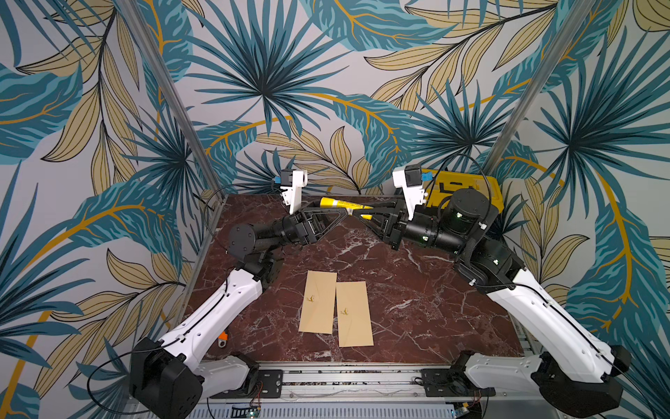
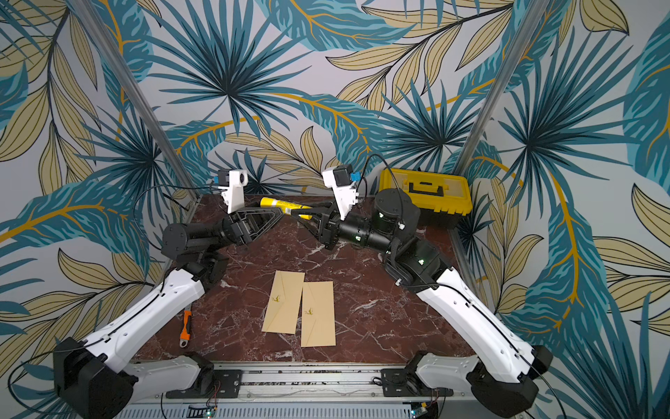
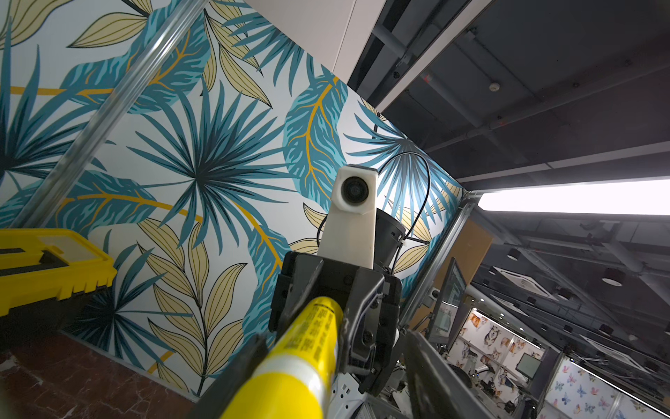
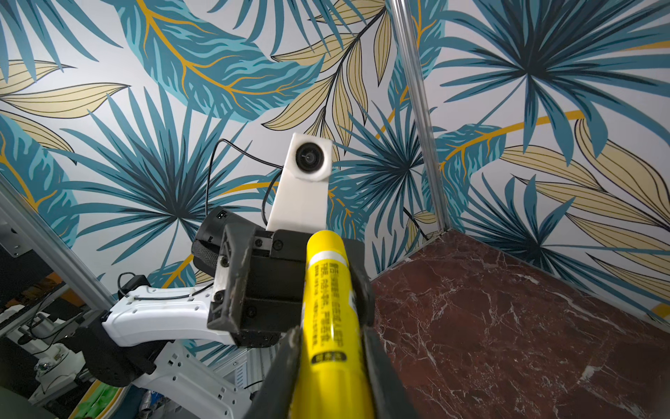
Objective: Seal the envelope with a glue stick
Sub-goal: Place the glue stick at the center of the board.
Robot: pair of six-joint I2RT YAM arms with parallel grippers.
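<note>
Glue stick (image 1: 340, 204): body clamped in right gripper (image 4: 331, 362); cap (image 4: 322, 242) sits inside left gripper (image 3: 326, 370), jaws parted. Close squarely on cap, pull along axis.

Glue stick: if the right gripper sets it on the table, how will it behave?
Likely rolls: the glue stick is a smooth round cylinder, and the table looks flat and polished. Probably stiff and light: the right gripper holds it out by one end without sag.

Yellow glue stick (image 1: 335, 203) aloft, nearly level; two tan envelopes (image 1: 318, 306) flat, edges touching.
</note>
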